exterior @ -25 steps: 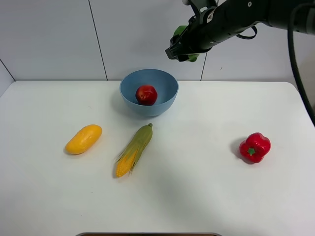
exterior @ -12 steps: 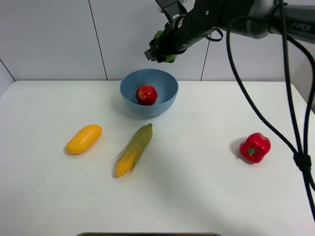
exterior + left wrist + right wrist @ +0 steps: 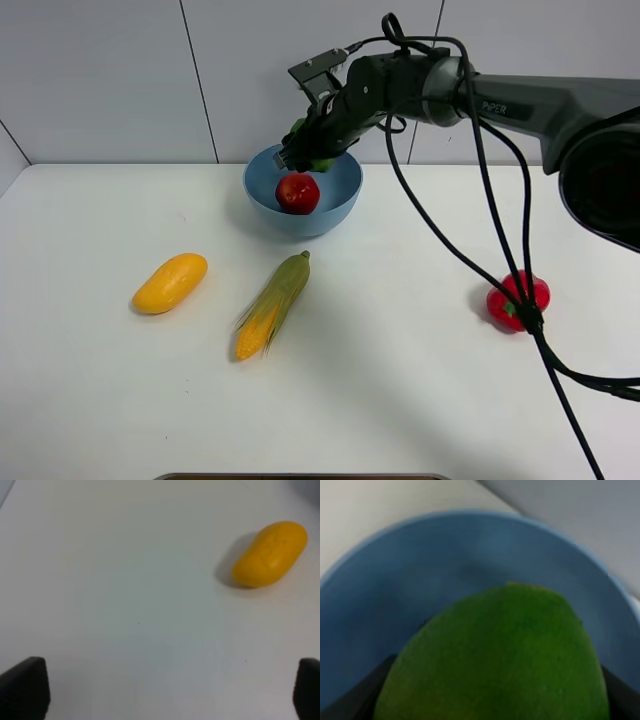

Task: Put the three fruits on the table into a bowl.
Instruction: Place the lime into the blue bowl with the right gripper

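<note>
My right gripper (image 3: 308,152) is shut on the large green fruit (image 3: 322,163) and hangs just over the far rim of the light-blue bowl (image 3: 345,195). In the right wrist view the green fruit fills the picture, with the bowl (image 3: 420,580) right under it. The red pomegranate (image 3: 297,193) lies inside the bowl. The yellow-orange mango (image 3: 170,283) lies on the white table (image 3: 400,400) at the left. My left gripper (image 3: 167,682) stands open above bare table, some way short of the mango (image 3: 270,554); it does not show in the high view.
A green-husked corn cob (image 3: 272,305) lies in front of the bowl. A red bell pepper (image 3: 518,300) sits at the right, partly behind the right arm's black cables (image 3: 528,300).
My right arm has carried the green fruit leftward and down, from high behind the bowl to just above its far rim. The fruits on the table have stayed in place.
</note>
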`<state>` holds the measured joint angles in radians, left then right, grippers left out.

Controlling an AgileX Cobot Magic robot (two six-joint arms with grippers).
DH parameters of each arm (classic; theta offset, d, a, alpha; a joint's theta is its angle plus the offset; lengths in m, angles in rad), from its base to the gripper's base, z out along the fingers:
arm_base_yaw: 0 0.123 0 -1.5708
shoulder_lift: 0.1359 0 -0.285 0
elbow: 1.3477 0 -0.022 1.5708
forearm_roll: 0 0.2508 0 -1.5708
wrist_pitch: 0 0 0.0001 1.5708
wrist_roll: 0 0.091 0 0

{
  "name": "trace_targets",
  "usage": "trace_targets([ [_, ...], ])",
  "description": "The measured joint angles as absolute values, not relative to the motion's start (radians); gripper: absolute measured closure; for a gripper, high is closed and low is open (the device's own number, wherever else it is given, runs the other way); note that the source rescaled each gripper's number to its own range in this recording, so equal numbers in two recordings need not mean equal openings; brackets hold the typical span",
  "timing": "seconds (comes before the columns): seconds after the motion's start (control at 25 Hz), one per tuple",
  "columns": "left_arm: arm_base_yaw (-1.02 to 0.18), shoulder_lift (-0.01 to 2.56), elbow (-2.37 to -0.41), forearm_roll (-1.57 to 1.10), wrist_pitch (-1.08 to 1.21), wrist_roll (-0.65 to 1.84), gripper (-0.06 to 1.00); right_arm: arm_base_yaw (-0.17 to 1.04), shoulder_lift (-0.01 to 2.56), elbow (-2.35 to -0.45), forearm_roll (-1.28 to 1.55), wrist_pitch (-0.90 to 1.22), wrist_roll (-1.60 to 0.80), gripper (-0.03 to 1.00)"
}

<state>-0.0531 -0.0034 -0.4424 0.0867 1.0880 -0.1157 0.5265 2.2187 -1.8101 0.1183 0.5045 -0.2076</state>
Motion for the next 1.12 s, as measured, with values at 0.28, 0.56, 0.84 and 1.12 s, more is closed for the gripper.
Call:
trace_targets([
  [0.28, -0.053, -0.003, -0.442, 0.087, 1.088, -0.116, -0.06, 0.535, 2.287, -1.857, 0.131, 0.489, -0.211, 0.95],
  [0.56, -0.053, -0.003, -0.442, 0.087, 1.088, -0.116, -0.06, 0.537, 2.329, -1.86, 0.138, 0.48, -0.215, 0.95],
  [0.84, -0.053, -0.003, -0.442, 0.087, 1.088, -0.116, -0.06, 0.537, 2.335, -1.861, 0.138, 0.48, -0.218, 0.95],
  [1.12, -0.053, -0.003, -0.442, 0.087, 1.088, -0.116, -0.06, 0.537, 2.335, -1.861, 0.138, 0.48, -0.218, 0.95],
])
